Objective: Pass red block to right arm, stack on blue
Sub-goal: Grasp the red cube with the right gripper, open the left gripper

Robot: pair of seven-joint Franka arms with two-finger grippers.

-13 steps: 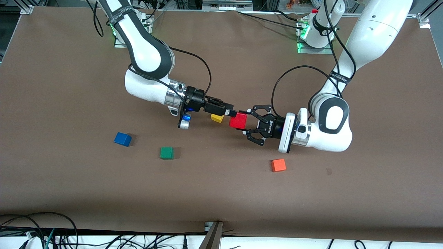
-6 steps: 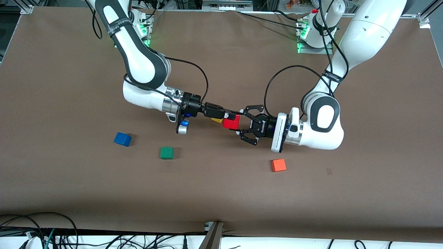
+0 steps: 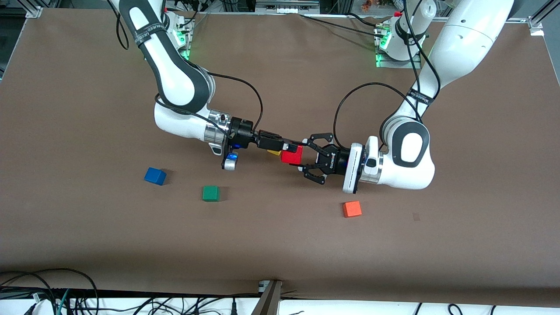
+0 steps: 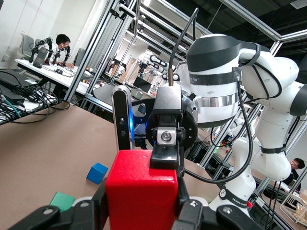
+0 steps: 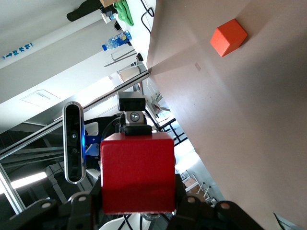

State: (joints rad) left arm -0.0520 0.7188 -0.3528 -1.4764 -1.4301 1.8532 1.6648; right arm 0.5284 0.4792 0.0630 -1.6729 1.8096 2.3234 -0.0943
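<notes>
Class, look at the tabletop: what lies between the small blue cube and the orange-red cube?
In the front view, the small green cube sits between the small blue cube and the orange-red cube; the rest of that stretch is bare brown table.

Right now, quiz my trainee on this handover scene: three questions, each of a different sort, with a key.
1. True or false: the small blue cube lies nearer the right arm's end of the table than the small green cube.
2. The left tool grips the small deep-red cube in the air, and the right tool meets it there. Which cube lies beneath? A small yellow cube; B orange-red cube; C green cube.
3. How many cubes rest on the brown table?
Key: 1 false; 2 A; 3 four.
</notes>
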